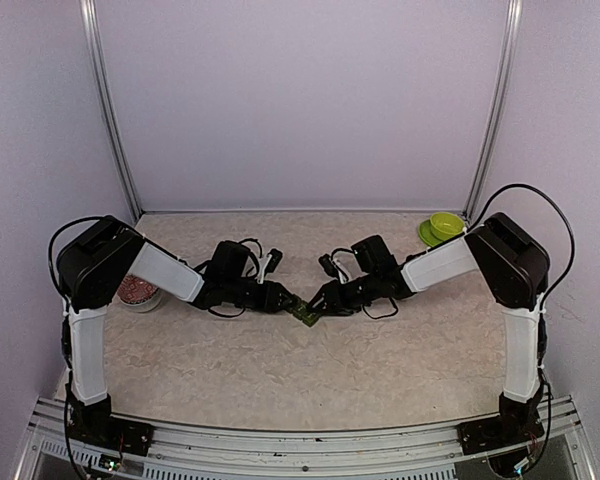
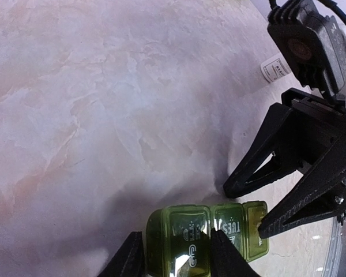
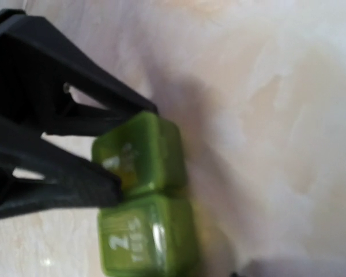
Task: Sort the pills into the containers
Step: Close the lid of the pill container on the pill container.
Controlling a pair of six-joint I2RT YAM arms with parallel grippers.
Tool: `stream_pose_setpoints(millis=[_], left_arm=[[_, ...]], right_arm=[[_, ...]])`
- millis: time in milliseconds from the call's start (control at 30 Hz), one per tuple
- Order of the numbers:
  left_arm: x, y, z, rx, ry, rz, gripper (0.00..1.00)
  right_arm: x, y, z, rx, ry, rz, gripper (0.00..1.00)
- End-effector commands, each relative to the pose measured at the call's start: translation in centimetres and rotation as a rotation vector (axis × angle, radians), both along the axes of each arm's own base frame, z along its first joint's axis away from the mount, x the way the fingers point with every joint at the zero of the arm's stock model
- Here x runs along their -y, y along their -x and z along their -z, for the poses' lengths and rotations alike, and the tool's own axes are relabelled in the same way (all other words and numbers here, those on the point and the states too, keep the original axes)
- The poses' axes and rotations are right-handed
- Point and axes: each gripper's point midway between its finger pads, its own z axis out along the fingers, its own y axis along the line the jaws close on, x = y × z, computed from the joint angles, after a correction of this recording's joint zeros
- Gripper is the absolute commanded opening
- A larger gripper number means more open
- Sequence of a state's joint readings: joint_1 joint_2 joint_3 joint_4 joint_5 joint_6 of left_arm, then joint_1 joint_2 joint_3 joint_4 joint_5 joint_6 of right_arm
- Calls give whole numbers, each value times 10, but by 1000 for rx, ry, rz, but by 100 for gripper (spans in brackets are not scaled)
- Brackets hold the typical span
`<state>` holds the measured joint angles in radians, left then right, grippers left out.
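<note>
The containers are a dark green strip of three joined lidded compartments, lying mid-table between both grippers. In the left wrist view the strip shows lids marked WED and TUES. My left gripper straddles the WED end and is partly open. My right gripper is open at the other end. One of its fingertips rests on the end lid and the other is on the table beside it. The strip is blurred here. Something pale yellowish shows through the end lid. No loose pills are visible.
A white round tub with reddish contents stands at the left, behind my left arm. A lime-green bowl on its saucer stands at the back right corner. Walls close the table at the back and both sides.
</note>
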<state>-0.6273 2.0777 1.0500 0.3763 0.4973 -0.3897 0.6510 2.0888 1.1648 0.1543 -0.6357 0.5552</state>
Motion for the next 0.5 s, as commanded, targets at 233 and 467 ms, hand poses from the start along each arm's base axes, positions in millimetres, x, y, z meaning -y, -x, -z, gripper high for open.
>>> stream_pose_setpoints(millis=[233, 467], left_arm=[[-17, 14, 32, -50, -110, -33, 80], [-20, 12, 24, -30, -106, -55, 99]], right_arm=[[7, 5, -6, 30, 9, 9, 49], [8, 12, -8, 43, 5, 4, 49]])
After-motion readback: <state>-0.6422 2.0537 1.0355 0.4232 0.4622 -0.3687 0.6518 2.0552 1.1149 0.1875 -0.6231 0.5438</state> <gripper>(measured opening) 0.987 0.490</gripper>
